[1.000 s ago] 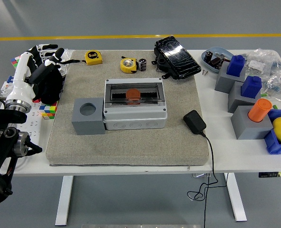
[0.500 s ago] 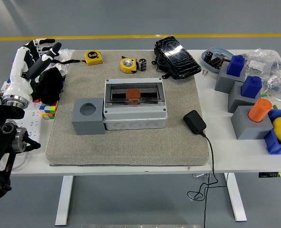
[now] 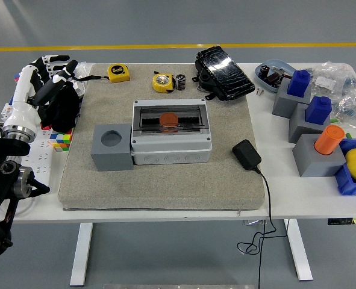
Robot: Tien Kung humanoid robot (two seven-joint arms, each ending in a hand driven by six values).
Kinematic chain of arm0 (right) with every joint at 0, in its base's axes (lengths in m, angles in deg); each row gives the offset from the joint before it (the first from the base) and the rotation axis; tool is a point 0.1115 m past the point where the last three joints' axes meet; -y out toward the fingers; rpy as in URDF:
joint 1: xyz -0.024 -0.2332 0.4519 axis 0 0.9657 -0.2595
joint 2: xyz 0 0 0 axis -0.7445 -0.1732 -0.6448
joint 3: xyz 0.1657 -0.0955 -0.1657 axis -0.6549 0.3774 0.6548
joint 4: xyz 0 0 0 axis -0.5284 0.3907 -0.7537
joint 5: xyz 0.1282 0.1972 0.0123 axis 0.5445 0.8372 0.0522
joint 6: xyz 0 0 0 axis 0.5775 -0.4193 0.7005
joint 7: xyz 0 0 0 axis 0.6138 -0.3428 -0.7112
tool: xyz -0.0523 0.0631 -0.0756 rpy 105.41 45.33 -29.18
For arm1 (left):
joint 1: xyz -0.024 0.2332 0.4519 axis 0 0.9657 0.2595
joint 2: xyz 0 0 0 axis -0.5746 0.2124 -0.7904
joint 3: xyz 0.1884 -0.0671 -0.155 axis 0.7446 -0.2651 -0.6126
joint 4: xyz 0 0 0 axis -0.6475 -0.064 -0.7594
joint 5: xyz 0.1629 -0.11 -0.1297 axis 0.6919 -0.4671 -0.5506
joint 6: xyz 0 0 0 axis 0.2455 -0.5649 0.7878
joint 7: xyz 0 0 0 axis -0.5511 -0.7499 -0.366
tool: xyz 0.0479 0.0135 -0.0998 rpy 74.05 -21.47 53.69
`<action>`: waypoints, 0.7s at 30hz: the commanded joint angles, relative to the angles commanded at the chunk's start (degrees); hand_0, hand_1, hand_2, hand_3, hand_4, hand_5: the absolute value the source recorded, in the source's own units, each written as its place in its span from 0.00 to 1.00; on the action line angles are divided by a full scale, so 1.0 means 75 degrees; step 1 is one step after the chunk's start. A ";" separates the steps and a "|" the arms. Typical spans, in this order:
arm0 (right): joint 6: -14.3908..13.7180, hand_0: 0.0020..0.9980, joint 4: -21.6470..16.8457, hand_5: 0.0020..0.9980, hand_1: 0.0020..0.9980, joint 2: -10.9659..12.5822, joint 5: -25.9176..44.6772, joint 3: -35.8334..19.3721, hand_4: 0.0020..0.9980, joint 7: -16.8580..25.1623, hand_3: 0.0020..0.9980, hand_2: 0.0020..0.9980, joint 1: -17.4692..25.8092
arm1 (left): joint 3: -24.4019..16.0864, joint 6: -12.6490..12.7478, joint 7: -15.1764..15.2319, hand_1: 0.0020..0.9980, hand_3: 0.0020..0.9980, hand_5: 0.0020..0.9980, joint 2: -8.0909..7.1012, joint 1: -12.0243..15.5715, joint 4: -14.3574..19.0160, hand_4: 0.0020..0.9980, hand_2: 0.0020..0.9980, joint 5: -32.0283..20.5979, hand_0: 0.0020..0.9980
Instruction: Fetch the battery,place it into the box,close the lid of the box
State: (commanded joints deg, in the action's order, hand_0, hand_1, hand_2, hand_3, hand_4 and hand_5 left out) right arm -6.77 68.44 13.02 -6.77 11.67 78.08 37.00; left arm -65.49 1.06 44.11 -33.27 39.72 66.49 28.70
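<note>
The grey plastic junction box (image 3: pixel 171 132) sits on the beige felt mat (image 3: pixel 159 174) that covers the middle of the white table (image 3: pixel 298 198). Its clear hinged lid lies flat over the top, and a round orange-brown battery (image 3: pixel 168 118) shows through it, inside the box near its far wall. A grey block with a round hole (image 3: pixel 112 147) stands touching the box's left side. A black power adapter (image 3: pixel 246 154) with a trailing cord lies to the right of the box, near the mat's edge.

Beyond the box, at the table's far side, are two yellow tape measures (image 3: pixel 118 73), a small black cylinder (image 3: pixel 181 82) and a black wrapped pack (image 3: pixel 224 73). Well to the right of the box stand grey blocks carrying blue pieces (image 3: pixel 299 83) and an orange cylinder (image 3: pixel 329 139).

The left hand (image 3: pixel 52 84) is raised well to the left of the box, over the table's far left corner, its black fingers (image 3: pixel 64 71) loosely apart and holding nothing.
</note>
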 joint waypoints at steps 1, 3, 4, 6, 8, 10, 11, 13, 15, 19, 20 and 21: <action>-0.0001 0.56 0.0001 0.49 0.60 0.0007 0.0001 -0.0002 0.93 0.0000 0.55 0.59 0.0001 | -0.0006 0.0001 -0.0001 0.55 0.60 0.51 0.0006 0.0008 0.0000 0.99 0.54 0.0001 0.41; -0.0003 0.56 0.0008 0.49 0.60 0.0014 0.0012 0.0002 0.93 -0.0002 0.55 0.59 0.0012 | -0.0003 -0.0001 -0.0002 0.55 0.60 0.51 0.0011 0.0026 0.0003 0.99 0.54 0.0000 0.41; -0.0001 0.56 0.0013 0.49 0.60 0.0016 0.0020 0.0013 0.93 -0.0005 0.55 0.59 0.0020 | 0.0002 -0.0003 -0.0005 0.55 0.60 0.51 0.0012 0.0037 0.0002 0.99 0.54 0.0002 0.41; -0.0004 0.56 0.0022 0.49 0.60 0.0020 0.0033 0.0015 0.93 -0.0006 0.55 0.59 0.0026 | -0.0001 -0.0005 -0.0009 0.55 0.60 0.51 0.0014 0.0051 -0.0001 0.99 0.54 0.0007 0.41; -0.0003 0.56 0.0018 0.49 0.60 0.0024 0.0015 -0.0030 0.93 -0.0005 0.55 0.59 0.0034 | -0.0017 -0.0007 -0.0017 0.55 0.60 0.51 0.0022 0.0063 -0.0002 0.99 0.54 0.0014 0.41; -0.0003 0.56 0.0020 0.49 0.60 0.0021 0.0008 -0.0071 0.93 -0.0003 0.55 0.59 0.0046 | -0.0032 -0.0012 -0.0025 0.55 0.60 0.51 0.0033 0.0073 -0.0007 0.99 0.54 0.0024 0.41; -0.0004 0.56 0.0021 0.49 0.60 0.0020 0.0009 -0.0082 0.93 -0.0002 0.55 0.59 0.0048 | -0.0042 -0.0015 -0.0030 0.55 0.60 0.51 0.0039 0.0075 -0.0008 0.99 0.54 0.0027 0.41; 0.0000 0.56 0.0027 0.49 0.60 0.0012 0.0010 -0.0113 0.93 -0.0003 0.55 0.59 0.0046 | -0.0074 -0.0026 -0.0044 0.55 0.60 0.51 0.0055 0.0078 -0.0009 0.99 0.54 0.0039 0.41; 0.0005 0.56 0.0028 0.49 0.60 0.0003 0.0005 -0.0143 0.93 -0.0001 0.55 0.59 0.0049 | -0.0095 -0.0041 -0.0057 0.55 0.60 0.51 0.0060 0.0085 -0.0010 0.99 0.54 0.0043 0.41; 0.0006 0.56 0.0041 0.49 0.60 -0.0002 0.0013 -0.0172 0.93 -0.0001 0.55 0.59 0.0065 | -0.0157 -0.0105 -0.0064 0.55 0.61 0.51 0.0068 0.0100 0.0001 0.99 0.54 0.0028 0.41; 0.0005 0.56 0.0044 0.49 0.60 -0.0004 0.0011 -0.0181 0.93 -0.0001 0.55 0.59 0.0068 | -0.0174 -0.0110 -0.0062 0.55 0.61 0.51 0.0071 0.0103 0.0002 0.99 0.54 0.0026 0.41; 0.0005 0.56 0.0046 0.49 0.60 -0.0009 0.0010 -0.0193 0.93 0.0000 0.55 0.59 0.0070 | -0.0193 -0.0111 -0.0063 0.55 0.61 0.51 0.0076 0.0108 0.0004 0.99 0.54 0.0028 0.41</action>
State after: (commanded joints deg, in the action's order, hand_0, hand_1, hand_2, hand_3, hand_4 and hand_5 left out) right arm -6.74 68.79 12.95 -6.69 10.22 78.08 37.53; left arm -66.94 0.23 43.64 -32.70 40.52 66.52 28.91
